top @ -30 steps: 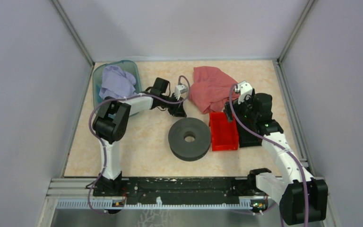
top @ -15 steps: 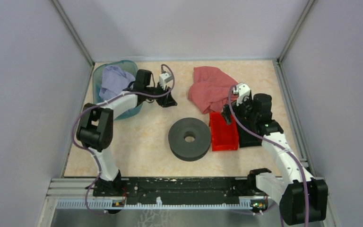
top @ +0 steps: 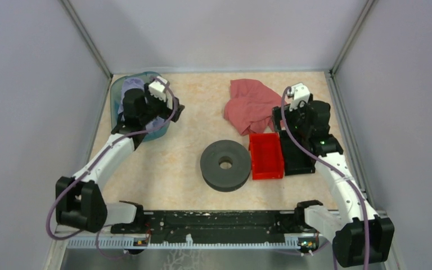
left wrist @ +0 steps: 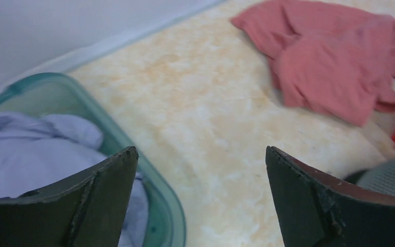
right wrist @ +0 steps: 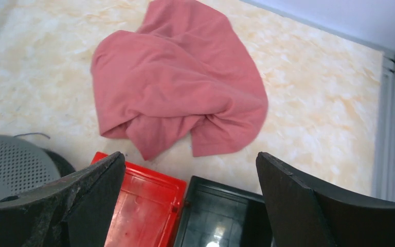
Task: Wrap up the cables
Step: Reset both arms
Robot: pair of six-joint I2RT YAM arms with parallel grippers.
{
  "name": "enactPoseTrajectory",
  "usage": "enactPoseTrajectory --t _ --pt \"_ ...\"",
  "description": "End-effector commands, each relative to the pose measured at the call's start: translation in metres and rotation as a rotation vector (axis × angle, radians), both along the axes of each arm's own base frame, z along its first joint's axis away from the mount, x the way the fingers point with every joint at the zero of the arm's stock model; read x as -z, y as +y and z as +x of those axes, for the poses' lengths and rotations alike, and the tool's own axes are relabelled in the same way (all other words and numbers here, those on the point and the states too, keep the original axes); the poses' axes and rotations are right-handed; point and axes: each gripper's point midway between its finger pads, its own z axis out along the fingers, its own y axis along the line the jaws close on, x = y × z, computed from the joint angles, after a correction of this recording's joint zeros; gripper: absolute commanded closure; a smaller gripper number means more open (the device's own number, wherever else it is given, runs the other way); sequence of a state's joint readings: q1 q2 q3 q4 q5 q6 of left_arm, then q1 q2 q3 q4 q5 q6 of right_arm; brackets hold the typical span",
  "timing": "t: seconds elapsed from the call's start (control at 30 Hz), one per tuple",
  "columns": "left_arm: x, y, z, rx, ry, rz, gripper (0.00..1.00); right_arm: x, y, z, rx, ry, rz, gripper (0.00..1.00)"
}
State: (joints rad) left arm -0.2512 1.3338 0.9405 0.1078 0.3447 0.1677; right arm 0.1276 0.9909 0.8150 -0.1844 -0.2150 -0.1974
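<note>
Of the cables I make out only a thin dark thread (right wrist: 31,135) curling on the table beside the grey round spool (right wrist: 10,164); in the top view none shows. The spool (top: 225,165) lies flat mid-table. My left gripper (top: 171,107) hangs open and empty at the right rim of the teal tub (top: 114,90); its wrist view has the jaws wide apart (left wrist: 200,149) over bare table. My right gripper (top: 278,121) is open and empty (right wrist: 190,154) above the red bin (right wrist: 139,206) and the black bin (right wrist: 221,216).
A pink cloth (top: 251,104) lies crumpled at the back, just behind the red bin (top: 266,156) and the black bin (top: 296,158). A lilac cloth (left wrist: 31,149) fills the teal tub (left wrist: 159,206). Walls close in the back and both sides.
My left arm has swung left from beside the pink cloth to the teal tub, and its jaws have opened wide. My right gripper has shifted slightly back and right.
</note>
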Motion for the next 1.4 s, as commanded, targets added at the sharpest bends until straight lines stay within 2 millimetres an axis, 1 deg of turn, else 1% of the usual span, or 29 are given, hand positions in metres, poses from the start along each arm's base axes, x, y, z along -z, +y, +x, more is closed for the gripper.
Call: enactPoseTrajectory --t 0.0,0.1,0.17,0.23,0.33,0.43,0.53,0.6,0.73,0.87,0.97,1.1,1.2,1.27,1.37 --pt "-0.039 0.059 0.011 -0.336 -0.149 -0.011 0.00 -0.047 -0.026 0.012 0.206 -0.105 0.076 0.01" --pt "-0.059 0.083 0.000 -0.444 -0.208 -0.021 0.00 -0.051 -0.033 0.012 0.256 -0.121 0.093 0.01" --pt "-0.066 0.095 -0.008 -0.488 -0.219 -0.019 0.00 -0.051 -0.035 0.011 0.263 -0.123 0.086 0.01" --pt "-0.071 0.104 -0.017 -0.517 -0.227 -0.019 0.00 -0.053 -0.034 0.007 0.242 -0.135 0.065 0.01" --pt "-0.076 0.111 -0.033 -0.524 -0.247 -0.027 0.00 -0.065 -0.037 0.000 0.243 -0.192 0.048 0.01" --pt "-0.075 0.112 -0.046 -0.507 -0.267 -0.026 0.00 -0.071 -0.039 -0.006 0.243 -0.215 0.047 0.01" --pt "-0.071 0.111 -0.053 -0.492 -0.266 -0.024 0.00 -0.071 -0.041 -0.011 0.240 -0.220 0.020 0.01" --pt "-0.067 0.111 -0.057 -0.489 -0.266 -0.029 0.00 -0.071 -0.039 -0.015 0.215 -0.234 0.002 0.01" --pt "-0.070 0.113 -0.061 -0.495 -0.325 -0.046 0.00 -0.075 -0.036 -0.022 0.181 -0.264 -0.006 0.01" --pt "-0.074 0.116 -0.064 -0.503 -0.348 -0.044 0.00 -0.078 -0.038 -0.024 0.187 -0.281 -0.012 0.01" --pt "-0.077 0.115 -0.065 -0.498 -0.350 -0.063 0.00 -0.079 -0.042 -0.025 0.206 -0.289 -0.018 0.01" --pt "-0.081 0.106 -0.071 -0.447 -0.343 -0.091 0.00 -0.079 -0.043 -0.025 0.213 -0.293 -0.021 0.01" --pt "-0.082 0.109 -0.072 -0.463 -0.338 -0.078 0.00 -0.078 -0.043 -0.024 0.216 -0.291 -0.023 0.01" --pt "-0.079 0.109 -0.071 -0.458 -0.326 -0.074 0.00 -0.078 -0.045 -0.023 0.221 -0.290 -0.029 0.01" --pt "-0.071 0.100 -0.070 -0.410 -0.299 -0.073 0.00 -0.077 -0.046 -0.022 0.227 -0.288 -0.033 0.01"
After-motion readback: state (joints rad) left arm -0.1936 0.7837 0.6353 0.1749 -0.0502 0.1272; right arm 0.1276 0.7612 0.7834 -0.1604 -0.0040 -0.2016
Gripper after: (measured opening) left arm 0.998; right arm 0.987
